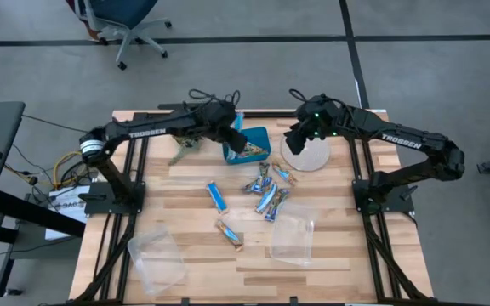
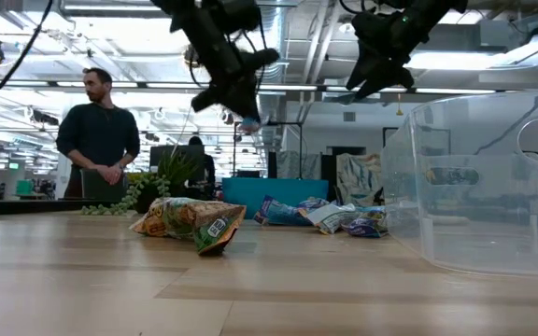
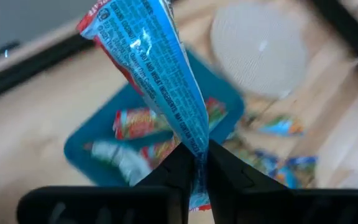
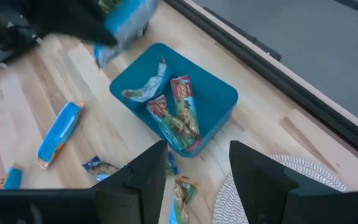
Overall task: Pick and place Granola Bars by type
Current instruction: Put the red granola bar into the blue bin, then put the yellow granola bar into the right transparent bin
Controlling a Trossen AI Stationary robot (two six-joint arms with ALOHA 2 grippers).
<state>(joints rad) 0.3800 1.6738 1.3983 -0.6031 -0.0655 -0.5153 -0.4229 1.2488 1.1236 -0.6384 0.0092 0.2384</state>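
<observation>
My left gripper (image 3: pixel 194 157) is shut on a blue-white granola bar (image 3: pixel 148 62) above the blue bin (image 1: pixel 259 136). The bin (image 4: pixel 219 93) has several red and green bars and a silvery one lying in it. My right gripper (image 4: pixel 197 155) hangs open and empty over the edge of the white round mat (image 1: pixel 309 158), beside the bin. On the table lie a lone blue bar (image 1: pixel 218 196), a cluster of blue and silvery bars (image 1: pixel 269 194) and an orange-green bar (image 1: pixel 229 234). The low view shows that orange-green bar (image 2: pixel 190 222) nearest. My left gripper pinches the blue-white bar by one end of its wrapper (image 3: pixel 196 142) between the two fingers. It comes at the bar from above, slanting down. The bar is lifted clear, sticks out beyond the fingertips and hangs over the blue bin.
Two clear plastic containers lie near the table's near edge (image 1: pixel 156 259) (image 1: pixel 294 240); one (image 2: pixel 493 177) fills the low view's right. A green plant (image 1: pixel 185 151) lies left of the bin. A person (image 2: pixel 101 131) stands beyond the table's far side.
</observation>
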